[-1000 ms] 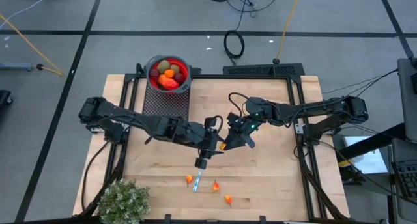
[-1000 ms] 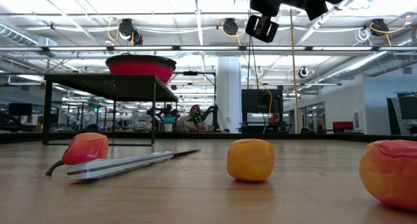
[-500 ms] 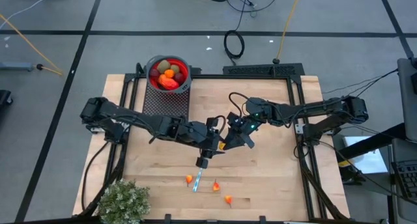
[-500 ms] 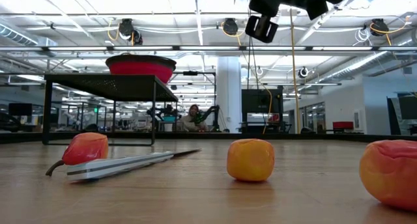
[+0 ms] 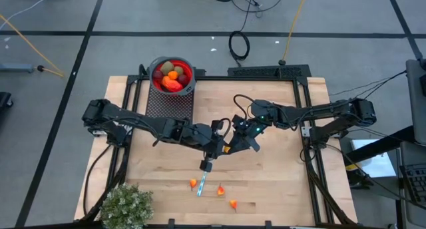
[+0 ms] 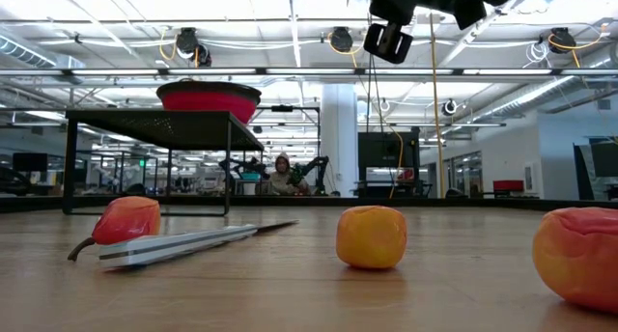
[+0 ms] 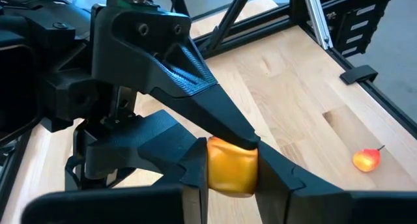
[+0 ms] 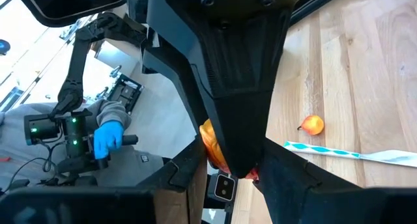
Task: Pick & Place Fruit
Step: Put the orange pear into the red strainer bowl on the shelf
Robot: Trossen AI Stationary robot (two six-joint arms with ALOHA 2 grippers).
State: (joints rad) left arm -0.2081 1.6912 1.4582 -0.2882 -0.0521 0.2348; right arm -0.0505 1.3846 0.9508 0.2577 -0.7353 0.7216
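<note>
Bare wood upper right of table (image 5: 286,102), free to pass. Centre blocked: both grippers meeting. Lower centre: small fruits (image 5: 220,190), blue-handled knife (image 5: 202,186). Lower left: plant (image 5: 125,206).

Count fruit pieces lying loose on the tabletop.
3, near the front edge: left fruit beside the strip, middle fruit right of it, right fruit nearest the edge. A fourth fruit is held aloft; more in the bowl.

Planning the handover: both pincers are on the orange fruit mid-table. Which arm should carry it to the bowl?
Left. The left pincer grips the fruit alongside the right pincer, and the bowl stands on the table's left half.
</note>
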